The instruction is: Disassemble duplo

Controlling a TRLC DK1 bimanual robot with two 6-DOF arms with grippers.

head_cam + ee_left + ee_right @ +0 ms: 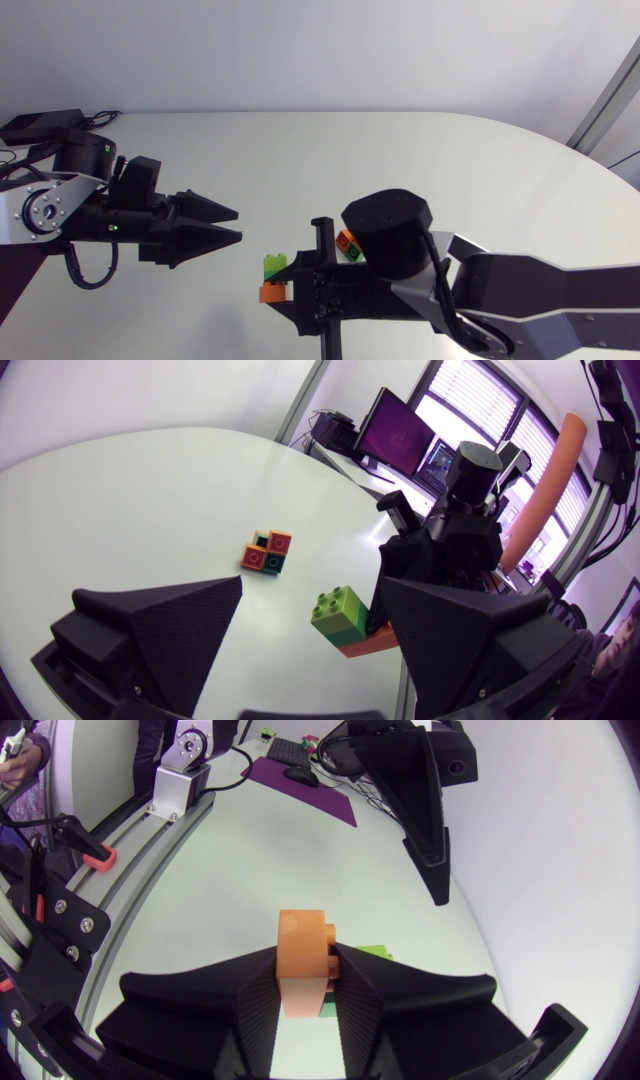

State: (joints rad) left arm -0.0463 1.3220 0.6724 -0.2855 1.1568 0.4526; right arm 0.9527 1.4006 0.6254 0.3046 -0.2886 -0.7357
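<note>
Found right gripper (305,960) pinching orange brick (302,932) from two sides, both broad fingers pressed flat against it. Found left gripper (236,224) spread, with nothing between its fingers. Its tips point toward the held brick and are clear of it, bare table between.

Noted white table (450,170), rounded at its far right corner, bearing the loose bricks. Noted right arm (540,290) entering from the right side edge, low in the head view. Grey links and a black cylindrical joint (392,232), reaching past the middle. Noted left arm (60,205) entering from the left edge, over the table's left part.

Saw the held brick near the table's middle, toward the near edge in the head view. Recorded green brick (340,615) joined to the orange brick and touching it, studs up in the left wrist view. Seen in the right wrist view just past one finger, beyond the orange one. Found the pair hanging well above the table.

Recorded small block of bricks (267,550), red, yellow and green, lying on the table apart from the held pair and touched by neither gripper. Found it partly hidden by the black cylindrical joint in the head view. Could not count its pieces with certainty.
</note>
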